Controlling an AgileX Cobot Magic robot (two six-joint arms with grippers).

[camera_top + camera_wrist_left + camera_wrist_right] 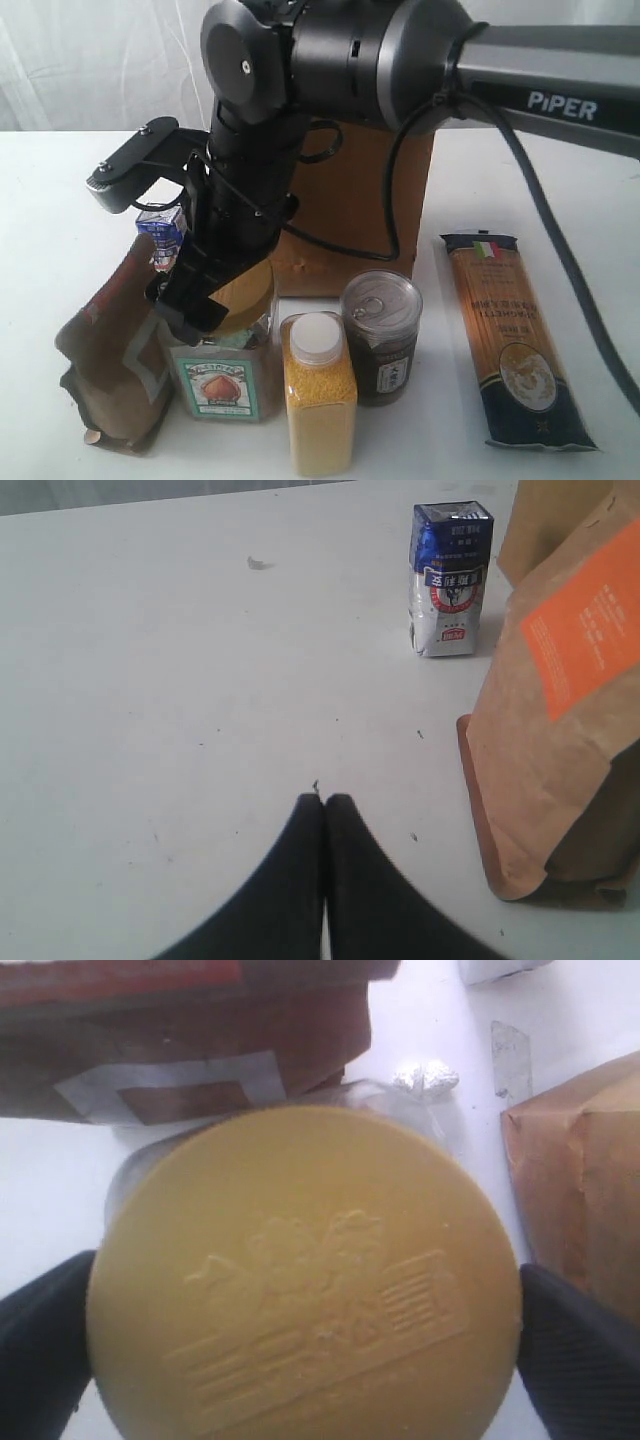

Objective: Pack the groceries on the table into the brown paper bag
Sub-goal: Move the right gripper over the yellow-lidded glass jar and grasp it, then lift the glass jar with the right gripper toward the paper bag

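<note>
**Right gripper straddling jar lid, not closed yet**

Exterior: right arm reaches across the middle. The right gripper (215, 300) points down onto the jar (215, 385), front row, left of centre. Jar is upright w/ long axis vertical, so the grip is top-down across the lid (248, 292). Pouch (110, 370) is touching or just beside the jar on one side, bottle (318, 395) just beside it on the other. Can (382, 335) comes next along, and pasta (510, 340) lies flat, well apart at far right. Carton (160, 228) stands behind the pouch. Bag (375, 190) stands right behind the jar, mostly hidden by the arm.

Left wrist: left gripper (323, 815) is pressed together w/ nothing btwn its fingers, well up over bare counter (150, 680). Carton is ahead and the pouch, orange label showing, off to one side, both apart from it. No jar in this view.

Right wrist: lid fills the view, centred btwn the fingers (45, 1350), one at each side of its rim. Gripper is spread wide. Can't tell if the pads touch the rim, and no squeeze shows.

Judgement: the right arm is the one on the jar. Next is prob. to close on the lid, lift straight up and go back to the bag. Pouch and bottle crowd the jar and may get nudged.
</note>
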